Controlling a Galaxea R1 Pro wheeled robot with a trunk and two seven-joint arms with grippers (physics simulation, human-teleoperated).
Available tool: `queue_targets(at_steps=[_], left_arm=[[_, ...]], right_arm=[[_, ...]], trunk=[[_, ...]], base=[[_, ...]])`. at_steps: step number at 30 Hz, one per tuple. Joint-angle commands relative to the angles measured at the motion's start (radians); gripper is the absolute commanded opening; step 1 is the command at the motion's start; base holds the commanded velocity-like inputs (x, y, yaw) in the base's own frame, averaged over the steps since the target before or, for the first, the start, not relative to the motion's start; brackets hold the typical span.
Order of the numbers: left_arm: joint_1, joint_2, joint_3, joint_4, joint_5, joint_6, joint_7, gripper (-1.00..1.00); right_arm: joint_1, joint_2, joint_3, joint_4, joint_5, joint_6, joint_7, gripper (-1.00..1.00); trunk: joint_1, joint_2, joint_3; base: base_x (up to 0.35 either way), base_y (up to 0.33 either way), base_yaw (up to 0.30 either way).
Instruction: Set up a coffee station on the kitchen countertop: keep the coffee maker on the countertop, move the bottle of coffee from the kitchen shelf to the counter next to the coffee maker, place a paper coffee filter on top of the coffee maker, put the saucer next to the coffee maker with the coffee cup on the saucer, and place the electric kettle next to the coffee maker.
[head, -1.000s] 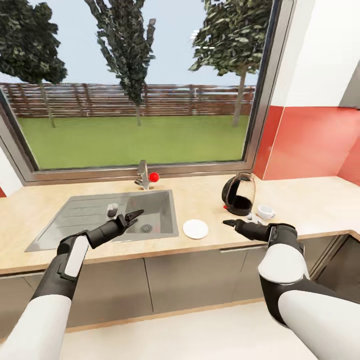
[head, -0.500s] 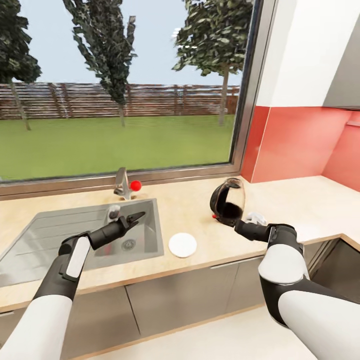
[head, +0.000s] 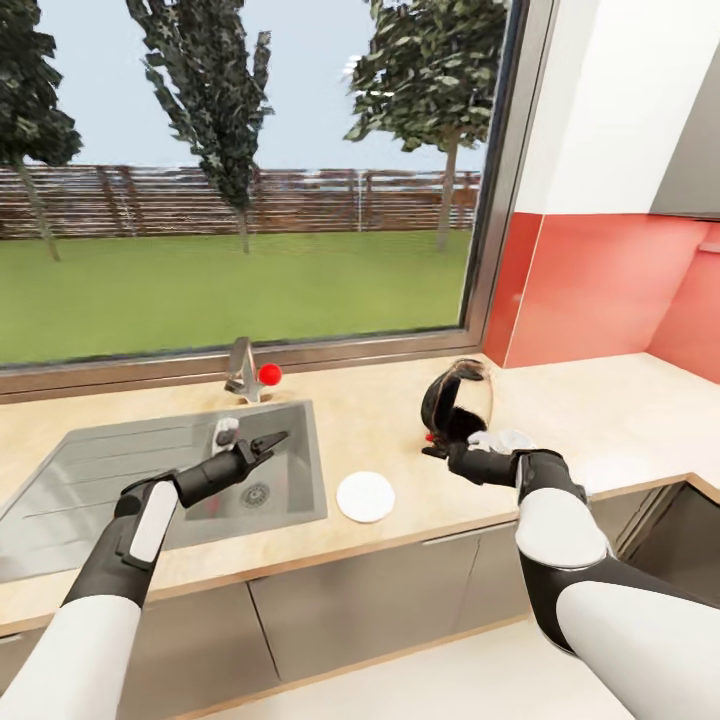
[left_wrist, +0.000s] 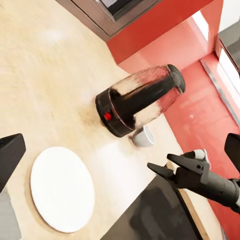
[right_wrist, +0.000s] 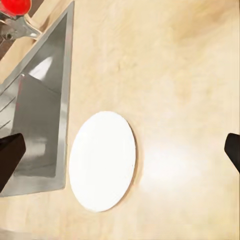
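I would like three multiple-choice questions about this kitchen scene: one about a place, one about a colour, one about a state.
1. Where does the saucer lie?
A. in the sink
B. on the countertop beside the sink
C. on the windowsill

2. What colour is the knob at the faucet?
A. red
B. blue
C. green

3. How is the left gripper?
A. shut on the saucer
B. shut on the cup
C. open and empty

Answers: B, the saucer rests on the wood right of the sink; A, the knob is bright red; C, its fingers are spread with nothing between.
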Motion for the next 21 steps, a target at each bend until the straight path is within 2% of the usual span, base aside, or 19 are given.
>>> queue_targets(at_steps=[1, 4, 5, 10, 14, 21], left_arm=[[-0.001, 0.000, 0.001, 0.003, 0.002, 0.006, -0.002, 1.00], [0.000, 0.001, 0.000, 0.009, 0.002, 0.006, -0.002, 1.00], [0.000, 0.001, 0.000, 0.013, 0.002, 0.006, -0.002, 1.00], [0.000, -0.001, -0.004, 0.022, 0.001, 0.006, -0.002, 1.00], [0.000, -0.009, -0.008, 0.032, 0.001, 0.007, -0.001, 1.00], [-0.003, -0.011, -0.009, 0.125, 0.007, 0.012, 0.003, 1.00]], right_arm=[[-0.002, 0.001, -0.006, 0.009, 0.006, 0.004, 0.006, 1.00], [-0.002, 0.001, -0.006, 0.036, 0.007, 0.006, 0.005, 1.00], [-0.002, 0.001, -0.007, 0.079, 0.007, 0.007, 0.003, 1.00], [0.018, 0.001, -0.009, 0.167, 0.008, 0.006, 0.001, 1.00], [0.034, 0.001, -0.010, 0.182, 0.008, 0.006, 0.001, 1.00], [0.063, 0.001, -0.010, 0.180, 0.008, 0.007, 0.001, 1.00]], trunk=[[0.001, -0.002, -0.002], [0.001, -0.002, -0.002], [0.001, -0.002, -0.002], [0.001, -0.002, -0.002], [0.001, -0.002, -0.002], [0.001, -0.002, -0.002]], base=[[0.313, 0.000, 0.000], [0.288, 0.000, 0.000], [0.153, 0.000, 0.000], [0.063, 0.000, 0.000], [0.011, 0.000, 0.000], [0.001, 0.000, 0.000]])
